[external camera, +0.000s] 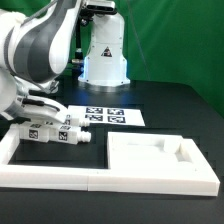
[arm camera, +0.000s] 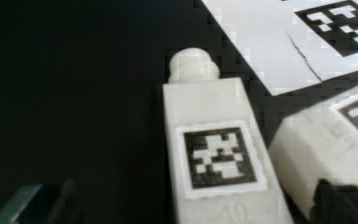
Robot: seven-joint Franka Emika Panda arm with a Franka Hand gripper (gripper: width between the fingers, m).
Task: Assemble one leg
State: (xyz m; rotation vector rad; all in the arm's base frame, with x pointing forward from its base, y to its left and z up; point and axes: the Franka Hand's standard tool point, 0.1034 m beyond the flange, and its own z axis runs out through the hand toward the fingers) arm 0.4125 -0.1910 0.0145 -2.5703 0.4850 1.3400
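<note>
— Which step are you on?

— The pick-up, as I judge it. My pincer [arm camera: 190, 205] hangs over the leg [arm camera: 210, 140]. The leg lies flat on the black table [arm camera: 69, 90] with its tag [arm camera: 217, 157] facing up and its round peg [arm camera: 194, 66] at the far end.

— Are you holding it?

— No. My jaws stand wide, with one finger [arm camera: 34, 205] on each side of the leg's near end. Neither seems to touch it, so nothing is gripped.

— What's around it?

— A second leg [arm camera: 329, 140] lies just beside it, and the marker board [arm camera: 318, 40] is past the peg. In the exterior view the big panel [external camera: 160, 155] sits well apart, toward that view's right.

— What does the next move call for?

— Closing, I think, across the leg's narrow sides. One finger sits close to the neighbour's end, so I should keep from nudging it. After that the leg would go to the panel, peg first. I can't tell from here which hole it goes in.
</note>
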